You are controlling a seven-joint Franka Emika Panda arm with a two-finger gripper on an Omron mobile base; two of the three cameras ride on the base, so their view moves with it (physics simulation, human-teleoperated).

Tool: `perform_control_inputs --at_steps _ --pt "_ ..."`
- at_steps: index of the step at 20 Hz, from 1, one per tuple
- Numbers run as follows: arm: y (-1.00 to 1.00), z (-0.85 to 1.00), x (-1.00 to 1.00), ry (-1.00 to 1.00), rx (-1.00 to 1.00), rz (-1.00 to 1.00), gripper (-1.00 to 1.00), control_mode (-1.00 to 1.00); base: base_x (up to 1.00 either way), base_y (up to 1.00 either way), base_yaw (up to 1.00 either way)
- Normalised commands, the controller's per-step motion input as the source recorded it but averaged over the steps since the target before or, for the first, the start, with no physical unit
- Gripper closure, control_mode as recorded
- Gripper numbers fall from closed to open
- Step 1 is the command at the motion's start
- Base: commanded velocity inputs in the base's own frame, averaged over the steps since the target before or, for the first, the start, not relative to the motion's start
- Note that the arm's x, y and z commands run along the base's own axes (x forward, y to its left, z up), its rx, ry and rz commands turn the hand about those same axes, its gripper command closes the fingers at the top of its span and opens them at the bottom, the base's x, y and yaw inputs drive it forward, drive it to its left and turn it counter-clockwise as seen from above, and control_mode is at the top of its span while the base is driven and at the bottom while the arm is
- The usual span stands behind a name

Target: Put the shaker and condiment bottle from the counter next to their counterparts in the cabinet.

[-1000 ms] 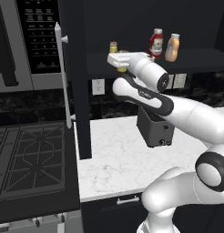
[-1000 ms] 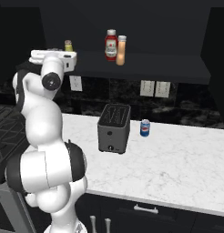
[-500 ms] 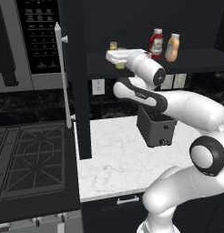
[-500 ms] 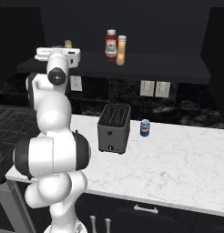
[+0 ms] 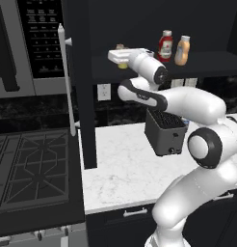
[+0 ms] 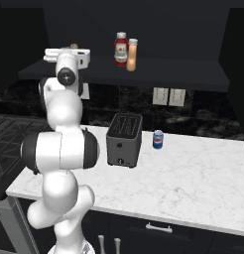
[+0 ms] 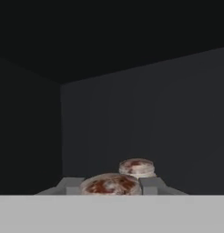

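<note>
On the shelf of the dark cabinet [image 5: 139, 67], my gripper [image 7: 110, 187] is shut on the yellow shaker [image 7: 110, 184]; its pinkish-brown cap sits between the two fingers [image 7: 150, 185]. Just behind it and to the right stands the other shaker [image 7: 136, 167], with a paler cap. From the left base view, the gripper [image 5: 120, 58] is level at the shelf's left end, and the shaker's yellow body [image 5: 122, 64] shows under it. The orange-tan condiment bottle [image 5: 182, 50] stands on the same shelf, right beside the red ketchup bottle [image 5: 164, 46].
On the marble counter [image 6: 193, 178] stand a dark toaster [image 6: 124, 140] and a blue soda can [image 6: 157, 139]. The open cabinet door with its silver bar handle [image 5: 65, 79] hangs left of the arm. A stove [image 5: 33, 169] lies further left, under a microwave.
The hand has risen a little and shifted slightly along the shelf's left end with the shaker. The arm's upper links have swung round. The bottles have not moved.
</note>
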Motion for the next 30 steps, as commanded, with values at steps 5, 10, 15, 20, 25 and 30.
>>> perform_control_inputs --at_steps 5,10,15,20,25,30 --pt "0.01 -0.03 0.26 0.00 0.00 0.00 -1.00 -1.00 0.00 0.00 0.00" --pt "0.00 -0.02 0.21 0.00 0.00 0.00 -1.00 -1.00 0.00 0.00 0.00" --pt "0.00 0.00 0.08 0.00 0.00 0.00 -1.00 -1.00 0.00 0.00 0.00" --pt "-0.01 0.00 -0.11 0.00 0.00 0.00 -1.00 -1.00 0.00 0.00 0.00" --pt "-0.13 0.08 -0.50 0.00 0.00 0.00 -1.00 -1.00 0.00 0.00 0.00" --pt "-0.13 0.30 -0.47 0.01 0.00 0.00 -1.00 -1.00 0.00 0.00 0.00"
